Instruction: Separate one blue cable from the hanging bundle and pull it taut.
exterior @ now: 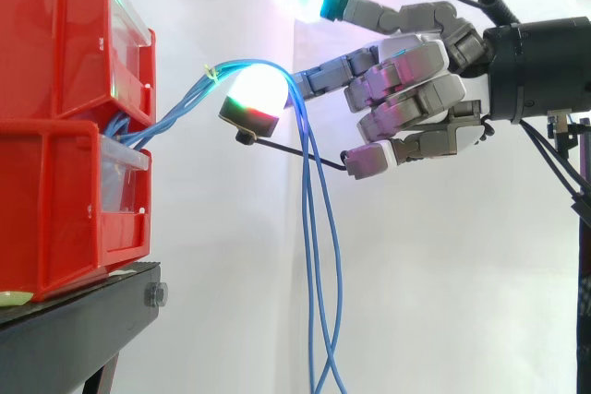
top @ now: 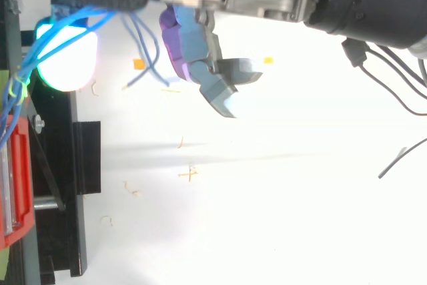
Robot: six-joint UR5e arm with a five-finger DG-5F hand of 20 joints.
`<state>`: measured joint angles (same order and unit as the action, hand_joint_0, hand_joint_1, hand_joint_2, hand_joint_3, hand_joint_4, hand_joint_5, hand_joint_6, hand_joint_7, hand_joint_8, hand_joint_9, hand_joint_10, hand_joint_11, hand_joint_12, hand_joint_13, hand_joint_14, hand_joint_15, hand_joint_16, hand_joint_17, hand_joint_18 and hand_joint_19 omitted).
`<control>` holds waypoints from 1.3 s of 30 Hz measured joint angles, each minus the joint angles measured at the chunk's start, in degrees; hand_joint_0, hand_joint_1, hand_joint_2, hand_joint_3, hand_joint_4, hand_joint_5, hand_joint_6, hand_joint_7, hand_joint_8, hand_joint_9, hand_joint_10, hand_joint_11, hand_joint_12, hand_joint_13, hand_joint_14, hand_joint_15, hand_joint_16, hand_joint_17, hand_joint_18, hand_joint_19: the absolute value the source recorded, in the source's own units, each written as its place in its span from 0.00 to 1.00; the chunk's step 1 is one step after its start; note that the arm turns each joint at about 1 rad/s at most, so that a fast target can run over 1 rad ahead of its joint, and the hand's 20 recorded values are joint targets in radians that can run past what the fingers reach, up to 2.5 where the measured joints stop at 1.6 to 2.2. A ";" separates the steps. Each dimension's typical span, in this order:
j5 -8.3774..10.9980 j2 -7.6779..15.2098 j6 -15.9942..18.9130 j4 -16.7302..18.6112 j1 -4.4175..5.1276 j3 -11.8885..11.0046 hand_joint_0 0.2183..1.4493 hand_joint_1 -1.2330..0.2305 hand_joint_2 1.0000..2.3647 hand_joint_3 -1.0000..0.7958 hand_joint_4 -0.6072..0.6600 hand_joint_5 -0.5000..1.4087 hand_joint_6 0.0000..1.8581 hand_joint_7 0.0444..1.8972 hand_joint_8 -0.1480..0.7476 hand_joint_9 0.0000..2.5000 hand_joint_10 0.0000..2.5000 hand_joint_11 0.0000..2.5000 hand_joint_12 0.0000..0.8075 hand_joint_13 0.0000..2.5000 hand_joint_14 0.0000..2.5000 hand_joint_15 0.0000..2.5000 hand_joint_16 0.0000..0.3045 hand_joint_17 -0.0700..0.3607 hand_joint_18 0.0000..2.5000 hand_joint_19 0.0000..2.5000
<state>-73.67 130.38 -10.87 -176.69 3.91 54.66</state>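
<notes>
Judging from how things lie, the task is at an early stage: nothing is singled out yet. Farthest from the hand sit two red bins, the upper bin [exterior: 55, 34] stacked on the lower bin [exterior: 55, 209], both on a black stand [exterior: 83, 306]. Each has a clear front insert. The blue cables [exterior: 312, 256] come out of the mouth of the lower one, and what else either bin holds cannot be told. From there the strands rise together toward the hand, bound by a small yellow-green tie [exterior: 211, 71] just short of its outstretched fingertip [exterior: 254, 89], which glows white and red. They pass over that finger as a group and hang straight down below it, several strands side by side. The hand [exterior: 416, 71] has one finger stretched out under the bundle, its thumb raised well apart above, and the remaining fingers curled toward the palm with nothing in them. No strand is pinched. What is left, I judge, is parting one strand from the rest, closing on it, and drawing it away from the bins until it is taut.
</notes>
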 measured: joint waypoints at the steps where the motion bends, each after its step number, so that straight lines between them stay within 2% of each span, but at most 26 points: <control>1: -0.01 0.01 -0.09 0.00 0.03 0.03 0.32 0.62 0.00 0.28 0.60 0.33 0.27 0.61 0.34 0.83 0.01 0.24 0.41 0.78 0.01 0.58 0.16 0.41 0.50 0.37; 7: -0.07 -0.01 -1.60 -0.01 0.25 0.50 0.36 0.57 0.00 0.28 0.61 0.33 0.27 0.61 0.34 0.84 0.01 0.25 0.41 0.78 0.01 0.58 0.16 0.41 0.51 0.37; 13: -0.21 -0.02 -3.20 1.76 0.37 2.47 0.35 0.57 0.00 0.28 0.60 0.32 0.27 0.61 0.35 0.84 0.01 0.25 0.41 0.78 0.01 0.58 0.16 0.41 0.51 0.37; 15: -0.28 -0.02 -3.51 3.02 0.38 2.90 0.30 0.59 0.00 0.28 0.62 0.32 0.27 0.61 0.36 0.83 0.01 0.25 0.41 0.78 0.01 0.58 0.16 0.42 0.51 0.36; 19: -0.40 -0.03 -5.51 5.94 0.39 3.38 0.13 0.72 0.00 0.28 0.70 0.32 0.27 0.61 0.39 0.84 0.01 0.18 0.54 0.81 0.01 0.53 0.25 0.55 0.58 0.30; 24: -0.59 -0.03 -9.84 7.06 0.40 3.49 0.10 0.79 0.00 0.28 0.71 0.32 0.27 0.59 0.41 0.81 0.01 0.14 0.57 0.79 0.01 0.50 0.27 0.59 0.58 0.28; 27: -0.88 -0.03 -12.69 7.35 0.40 3.50 0.15 0.80 0.00 0.28 0.67 0.32 0.27 0.58 0.39 0.80 0.01 0.15 0.53 0.77 0.01 0.49 0.24 0.55 0.54 0.30; 30: -1.16 -0.03 -15.24 7.75 0.40 3.52 0.20 0.79 0.00 0.28 0.62 0.32 0.27 0.60 0.35 0.81 0.01 0.16 0.48 0.76 0.01 0.49 0.21 0.50 0.50 0.32; 33: -1.25 -0.03 -16.82 8.12 0.39 3.56 0.27 0.72 0.00 0.28 0.59 0.33 0.27 0.61 0.31 0.82 0.01 0.18 0.42 0.74 0.01 0.49 0.18 0.45 0.46 0.34; 35: -1.25 -0.03 -17.55 8.34 0.39 3.68 0.32 0.63 0.00 0.28 0.58 0.33 0.27 0.62 0.27 0.83 0.01 0.19 0.41 0.73 0.01 0.49 0.16 0.42 0.45 0.35; 39: -1.23 -0.03 -18.11 9.12 0.39 4.56 0.41 0.48 0.00 0.28 0.60 0.33 0.27 0.62 0.27 0.84 0.01 0.22 0.41 0.72 0.01 0.47 0.15 0.40 0.46 0.35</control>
<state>-74.90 130.34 -28.98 -167.56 4.31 59.22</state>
